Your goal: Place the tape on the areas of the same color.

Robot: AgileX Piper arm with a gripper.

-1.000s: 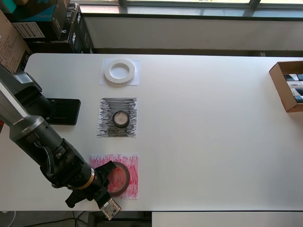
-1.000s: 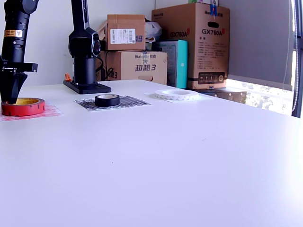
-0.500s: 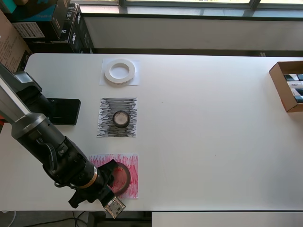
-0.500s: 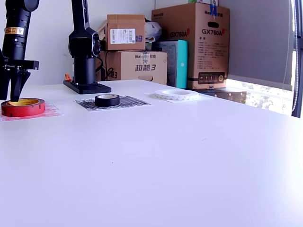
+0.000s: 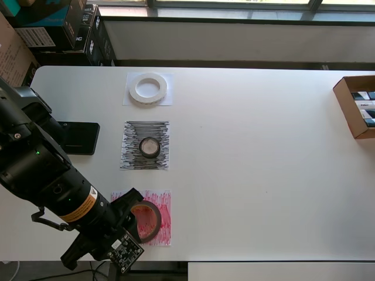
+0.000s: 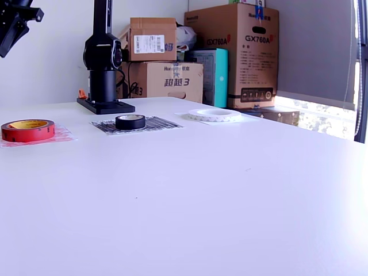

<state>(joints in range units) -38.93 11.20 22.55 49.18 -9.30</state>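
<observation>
The dark red tape [image 5: 154, 218] with its yellowish core lies flat on the red-scribbled sheet [image 5: 164, 201] near the table's front edge; it also shows in the exterior view [image 6: 27, 130]. The small black tape [image 5: 150, 147] lies on the black-scribbled sheet [image 5: 132, 153]. The large white tape [image 5: 147, 88] lies on the plain white sheet [image 5: 167, 100]. My gripper [image 5: 129, 208] is raised high above the red tape, open and empty. It hides the roll's left part in the overhead view and sits at the top left corner of the exterior view [image 6: 8, 40].
The arm's black base plate [image 5: 77, 138] stands left of the black sheet. An open brown box [image 5: 354, 107] sits at the overhead view's right table edge. Cardboard boxes [image 6: 232, 53] are stacked behind the table. The red sheet lies close to the front edge.
The gripper has let go of the red tape and risen straight up, far above it. The tape stays on the red sheet.
</observation>
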